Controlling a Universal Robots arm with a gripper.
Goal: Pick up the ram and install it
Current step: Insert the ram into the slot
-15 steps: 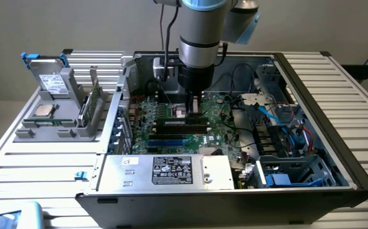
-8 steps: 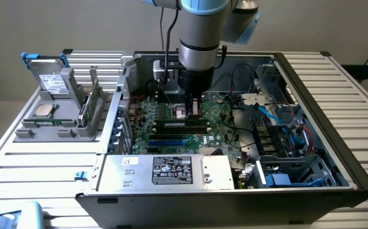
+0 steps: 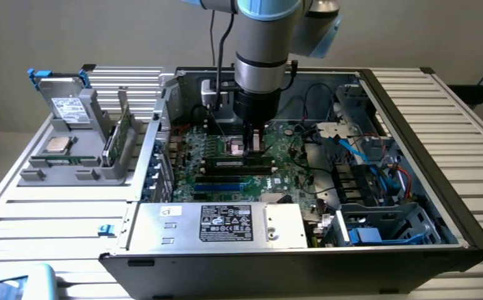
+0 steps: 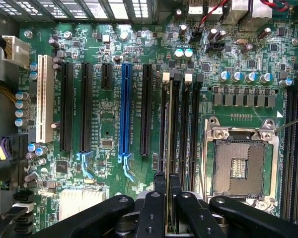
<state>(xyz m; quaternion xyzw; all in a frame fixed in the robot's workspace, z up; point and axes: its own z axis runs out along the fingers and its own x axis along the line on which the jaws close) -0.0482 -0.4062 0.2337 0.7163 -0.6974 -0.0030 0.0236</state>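
Over the green board (image 4: pixel 109 134), the claw (image 4: pixel 168 191) is pinched narrow on the ram (image 4: pixel 169 129), held edge-on along a black slot (image 4: pixel 175 119) near the chip socket (image 4: pixel 238 163), where any tilt or sideways offset could jam it or leave one end unseated.

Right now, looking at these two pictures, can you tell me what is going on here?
A robot arm reaches down into an open computer case. Its gripper is shut on the ram, a thin stick seen edge-on. The stick is lined up along the black memory slots of the motherboard, beside the empty CPU socket. Whether it is seated in a slot cannot be told.
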